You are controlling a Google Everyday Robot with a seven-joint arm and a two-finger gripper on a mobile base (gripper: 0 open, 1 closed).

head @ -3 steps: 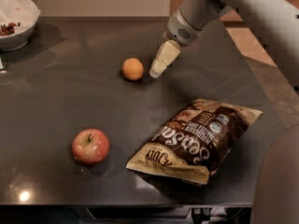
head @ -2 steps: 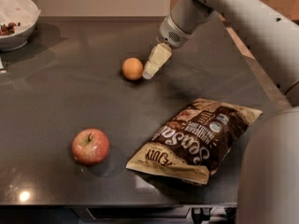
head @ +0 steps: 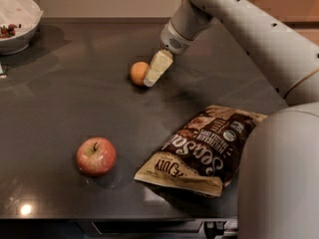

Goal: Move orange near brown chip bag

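Observation:
The orange [head: 138, 72] is a small round fruit on the dark table, left of centre toward the back. My gripper [head: 154, 73] reaches down from the upper right, its cream fingers [head: 160, 63] right against the orange's right side. The brown chip bag [head: 205, 147] lies flat near the front right of the table, dark brown with cream edges and white script, well apart from the orange.
A red-yellow apple [head: 96, 156] sits at the front left. A white bowl [head: 17, 25] with dark bits stands at the back left corner. My arm's large white body [head: 279, 178] fills the lower right. The table's front edge [head: 114, 217] runs along the bottom.
My gripper has moved left and down toward the orange, from a little to its right to up against its right side. The orange, apple and bag have not moved.

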